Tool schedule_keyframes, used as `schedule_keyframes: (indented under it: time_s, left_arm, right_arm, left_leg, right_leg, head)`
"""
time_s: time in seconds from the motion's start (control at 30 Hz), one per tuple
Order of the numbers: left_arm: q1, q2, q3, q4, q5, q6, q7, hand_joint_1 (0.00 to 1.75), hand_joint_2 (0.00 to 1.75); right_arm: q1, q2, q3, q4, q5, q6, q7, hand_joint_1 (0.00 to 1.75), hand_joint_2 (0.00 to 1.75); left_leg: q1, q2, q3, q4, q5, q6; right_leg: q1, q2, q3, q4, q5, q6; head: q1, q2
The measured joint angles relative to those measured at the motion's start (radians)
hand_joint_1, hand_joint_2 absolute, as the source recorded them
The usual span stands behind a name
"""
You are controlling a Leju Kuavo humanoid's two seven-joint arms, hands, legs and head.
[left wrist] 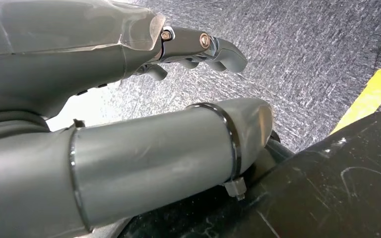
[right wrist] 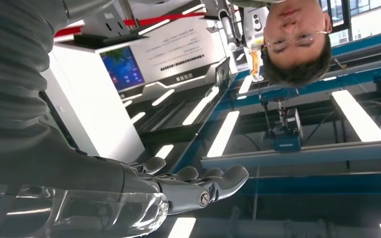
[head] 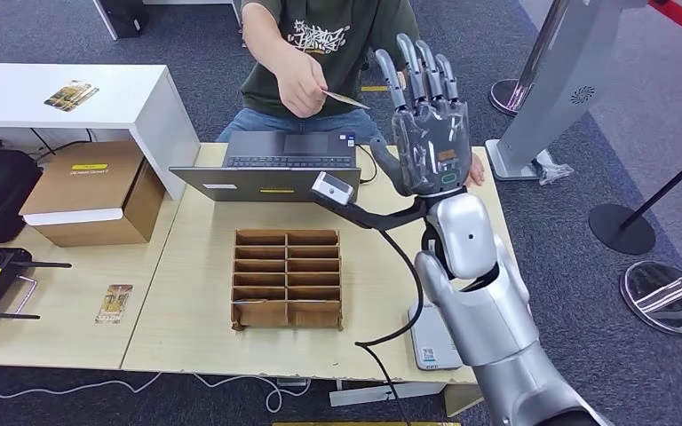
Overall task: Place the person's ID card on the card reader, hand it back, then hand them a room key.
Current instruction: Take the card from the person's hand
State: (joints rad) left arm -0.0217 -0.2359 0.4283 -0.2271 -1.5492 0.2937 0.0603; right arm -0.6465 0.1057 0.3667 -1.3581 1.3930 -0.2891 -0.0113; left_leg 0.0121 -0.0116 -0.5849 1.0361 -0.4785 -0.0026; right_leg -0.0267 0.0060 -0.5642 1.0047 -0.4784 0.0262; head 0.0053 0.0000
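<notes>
A seated person's hand point(head: 297, 84) holds the ID card point(head: 346, 99) above the far edge of the table point(head: 186, 293), behind a laptop point(head: 271, 166). The card lies nearly flat, its long axis running sideways, its free end pointing toward the right robot hand point(head: 426, 115). That robot hand is raised palm-forward, fingers spread, grasping nothing, just beside the card without touching it. The card's face is too small to read. The card reader point(head: 428, 342) sits near the table's front edge, partly hidden by the right arm. A wooden slotted tray point(head: 287, 277) sits mid-table. The left robot hand point(left wrist: 198, 47) hangs over grey carpet, fingers loosely extended, released.
</notes>
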Motion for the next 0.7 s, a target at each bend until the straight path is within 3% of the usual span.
schedule_keyframes:
  time_s: [0.3, 0.7]
  left_arm:
    - [-0.002, 0.003, -0.018, 0.0, 0.0, -0.009, 0.0, 0.0, 0.0]
    - [-0.01, 0.005, -0.026, 0.0, 0.001, -0.025, 0.003, 0.0, 0.0]
  right_arm:
    - [-0.15, 0.008, 0.078, 0.167, -0.006, 0.043, -0.009, 0.0, 1.75]
    - [-0.204, 0.026, 0.128, 0.234, -0.067, 0.064, -0.017, 0.0, 1.75]
  left_leg:
    - [0.0, 0.0, 0.0, 0.0, 0.0, 0.0]
    - [0.0, 0.0, 0.0, 0.0, 0.0, 0.0]
  right_leg:
    - [0.0, 0.0, 0.0, 0.0, 0.0, 0.0]
    - [0.0, 0.0, 0.0, 0.0, 0.0, 0.0]
  head:
    - [0.0, 0.0]
    - [0.0, 0.0]
